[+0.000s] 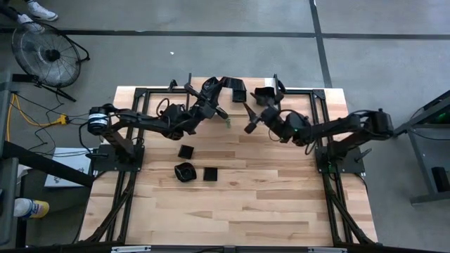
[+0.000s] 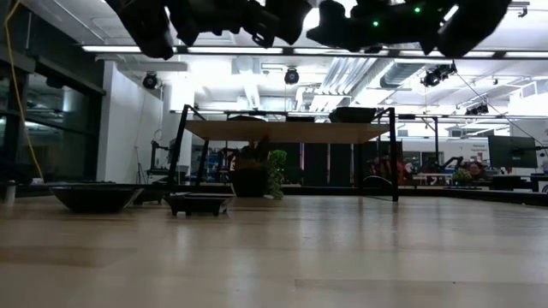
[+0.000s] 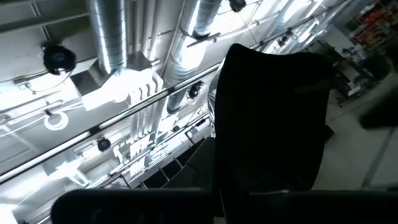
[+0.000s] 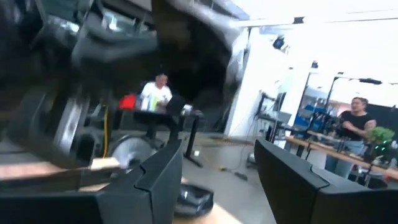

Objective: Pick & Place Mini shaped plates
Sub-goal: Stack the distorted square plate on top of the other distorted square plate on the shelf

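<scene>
High view: three mini shaped plates (image 1: 186,171) lie mid-table; left gripper (image 1: 218,86), raised near the far edge, clenches a black plate (image 1: 239,91); right gripper (image 1: 247,119) released.
Low view: raised rims (image 2: 199,197) show, probably the best hold; glossy, likely slippery, stiff.
Right wrist view: fingers (image 4: 158,180) parted, empty.

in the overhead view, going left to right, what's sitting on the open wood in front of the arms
Three mini shaped plates: a rounded plate, a small square plate set farther back, almost level with it across, then a second square plate.
</scene>
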{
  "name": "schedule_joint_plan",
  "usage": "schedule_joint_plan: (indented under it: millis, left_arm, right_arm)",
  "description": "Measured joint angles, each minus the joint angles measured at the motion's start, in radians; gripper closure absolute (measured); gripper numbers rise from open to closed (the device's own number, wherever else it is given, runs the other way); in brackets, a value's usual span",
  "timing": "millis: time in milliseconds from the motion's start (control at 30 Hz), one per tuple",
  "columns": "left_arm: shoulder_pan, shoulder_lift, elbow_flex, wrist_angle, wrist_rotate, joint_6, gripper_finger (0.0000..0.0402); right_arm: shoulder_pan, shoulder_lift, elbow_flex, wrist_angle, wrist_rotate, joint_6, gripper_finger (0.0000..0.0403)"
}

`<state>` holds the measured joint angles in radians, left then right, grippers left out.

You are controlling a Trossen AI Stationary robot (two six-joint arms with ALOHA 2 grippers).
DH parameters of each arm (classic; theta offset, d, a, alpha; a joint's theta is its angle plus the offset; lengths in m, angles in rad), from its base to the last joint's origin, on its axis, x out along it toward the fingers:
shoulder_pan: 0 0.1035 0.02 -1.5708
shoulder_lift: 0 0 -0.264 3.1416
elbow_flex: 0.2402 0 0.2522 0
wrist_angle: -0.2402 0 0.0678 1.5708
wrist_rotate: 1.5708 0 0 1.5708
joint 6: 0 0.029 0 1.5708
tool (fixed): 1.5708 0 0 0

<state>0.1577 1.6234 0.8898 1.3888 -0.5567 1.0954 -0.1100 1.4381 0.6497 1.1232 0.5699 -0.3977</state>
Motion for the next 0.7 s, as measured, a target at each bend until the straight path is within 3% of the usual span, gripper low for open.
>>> schedule_joint_plan:
  millis: [700]
  left_arm:
    - [0.000,0.014,0.000,0.008,-0.006,-0.001,0.0401]
  right_arm:
    - [-0.107,0.052,0.084,0.041,-0.181,0.084,0.0246]
